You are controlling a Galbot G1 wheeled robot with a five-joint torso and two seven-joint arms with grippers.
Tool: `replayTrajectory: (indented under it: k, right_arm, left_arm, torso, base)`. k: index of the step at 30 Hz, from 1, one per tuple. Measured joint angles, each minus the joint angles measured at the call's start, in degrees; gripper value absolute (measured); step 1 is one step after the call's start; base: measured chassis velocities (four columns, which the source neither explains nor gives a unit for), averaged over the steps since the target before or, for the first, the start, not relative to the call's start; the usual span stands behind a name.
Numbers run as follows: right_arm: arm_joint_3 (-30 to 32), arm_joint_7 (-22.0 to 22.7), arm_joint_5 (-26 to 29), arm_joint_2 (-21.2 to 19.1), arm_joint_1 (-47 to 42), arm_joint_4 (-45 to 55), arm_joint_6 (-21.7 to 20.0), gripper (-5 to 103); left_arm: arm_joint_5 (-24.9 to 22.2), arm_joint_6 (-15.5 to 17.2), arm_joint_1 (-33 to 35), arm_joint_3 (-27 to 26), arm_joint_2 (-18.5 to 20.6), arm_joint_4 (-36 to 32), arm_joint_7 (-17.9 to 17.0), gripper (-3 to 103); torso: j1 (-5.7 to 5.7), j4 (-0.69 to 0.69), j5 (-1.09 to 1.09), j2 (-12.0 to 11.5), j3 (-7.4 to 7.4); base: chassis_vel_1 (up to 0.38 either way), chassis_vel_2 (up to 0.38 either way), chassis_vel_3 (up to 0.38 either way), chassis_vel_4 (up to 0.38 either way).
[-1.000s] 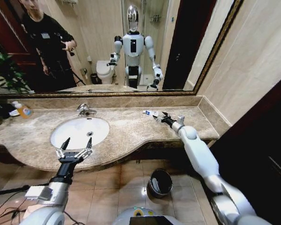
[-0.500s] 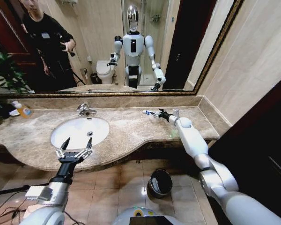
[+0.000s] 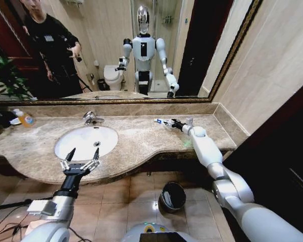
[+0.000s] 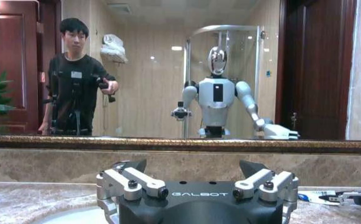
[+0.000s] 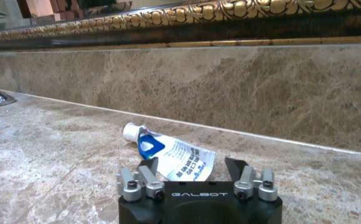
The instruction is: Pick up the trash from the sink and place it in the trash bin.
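Right gripper (image 5: 193,169) straddled the blue-printed tube (image 5: 171,156) on the counter (image 5: 56,154), fingers spread, nothing gripped yet; left gripper (image 3: 81,160) waited open beside the sink (image 3: 86,141)

A blue-printed white tube (image 5: 171,156) lay flat on the tabletop (image 3: 136,138), well right of the sink (image 3: 86,141); the black trash bin (image 3: 172,195) stood on the floor.

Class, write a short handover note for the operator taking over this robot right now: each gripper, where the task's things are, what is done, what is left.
Right gripper: open, reaching over the counter near the back wall, fingers either side of the white tube with blue print, not yet closed on it.
Left gripper: open, idle above the counter's front edge by the sink.
Trash bin: on the floor below the counter.
Done: a light-coloured item is already in the bin.
Left: grip the tube, carry it to the bin.
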Motion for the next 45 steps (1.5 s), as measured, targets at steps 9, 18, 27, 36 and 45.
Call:
replayTrajectory:
  k: [9, 18, 27, 36, 45]
  right_arm:
    - [-0.22, 1.96, -0.02, 0.04, -1.46, 1.47, 0.01, 35]
    - [-0.44, 2.36, 0.25, 0.02, -2.34, 2.58, 0.05, 3]
    - [-1.06, 3.58, 1.53, -0.54, -3.59, 4.51, -0.04, 0]
    - [-3.05, 7.10, 6.26, -3.00, -6.99, 11.80, -2.24, 0]
    - [-4.70, 12.91, 12.99, -7.47, -12.59, 24.39, -5.02, 0]
  left_arm:
    - [0.00, 0.00, 0.00, 0.00, 0.00, 0.00, 0.00, 100]
    - [0.00, 0.00, 0.00, 0.00, 0.00, 0.00, 0.00, 100]
    - [0.00, 0.00, 0.00, 0.00, 0.00, 0.00, 0.00, 100]
    - [0.00, 0.00, 0.00, 0.00, 0.00, 0.00, 0.00, 100]
    - [0.00, 0.00, 0.00, 0.00, 0.00, 0.00, 0.00, 100]
  torso:
    - [0.00, 0.00, 0.00, 0.00, 0.00]
    - [0.00, 0.00, 0.00, 0.00, 0.00]
    - [0.00, 0.00, 0.00, 0.00, 0.00]
    - [0.00, 0.00, 0.01, 0.00, 0.00]
    - [0.00, 0.00, 0.00, 0.00, 0.00]
  base:
    - [0.000, 0.000, 0.000, 0.000]
    - [0.000, 0.000, 0.000, 0.000]
    - [0.000, 0.000, 0.000, 0.000]
    - [0.000, 0.000, 0.000, 0.000]
    - [0.000, 0.000, 0.000, 0.000]
